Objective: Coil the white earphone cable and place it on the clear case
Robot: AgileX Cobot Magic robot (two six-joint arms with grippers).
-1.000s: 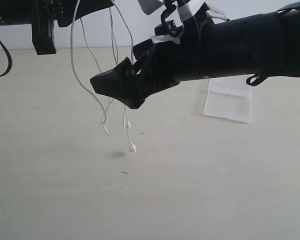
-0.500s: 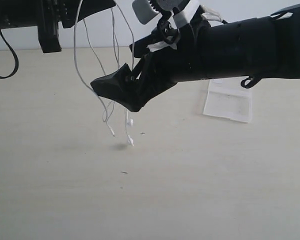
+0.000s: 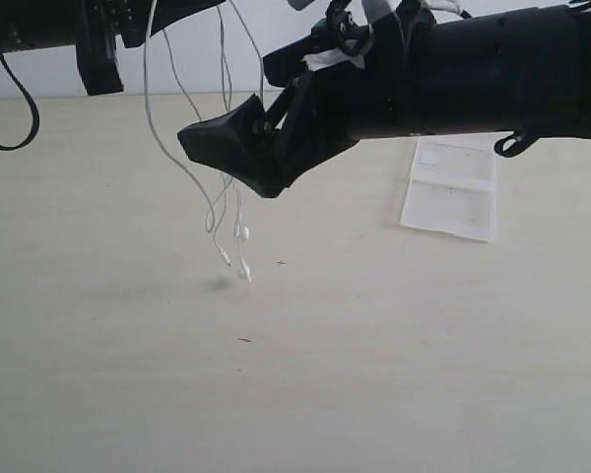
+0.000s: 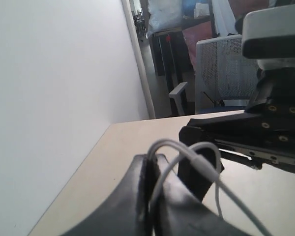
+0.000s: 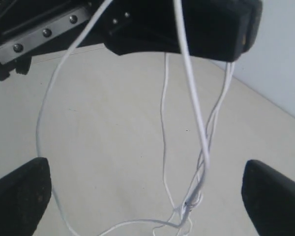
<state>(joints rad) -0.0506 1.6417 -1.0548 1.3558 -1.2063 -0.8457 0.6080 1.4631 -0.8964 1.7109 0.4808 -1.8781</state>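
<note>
The left pincer [image 4: 148,169] is clamped on the white earphone cable [image 5: 189,73], holding it high so the strands dangle inside the right pincer [image 5: 147,194], which gapes wide, likely ready for looping; the clear case [image 3: 451,192] lies on the table [image 3: 374,374] well behind it.

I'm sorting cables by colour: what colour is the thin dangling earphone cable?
White; the earphone cable shows best in the right wrist view.

We find the white earphone cable [image 3: 243,268] hanging from the left gripper [image 4: 150,167] above the counter [image 3: 374,384], beside the right gripper [image 3: 231,153], with the clear case [image 3: 451,197] lying on the counter farther back, to the right.
</note>
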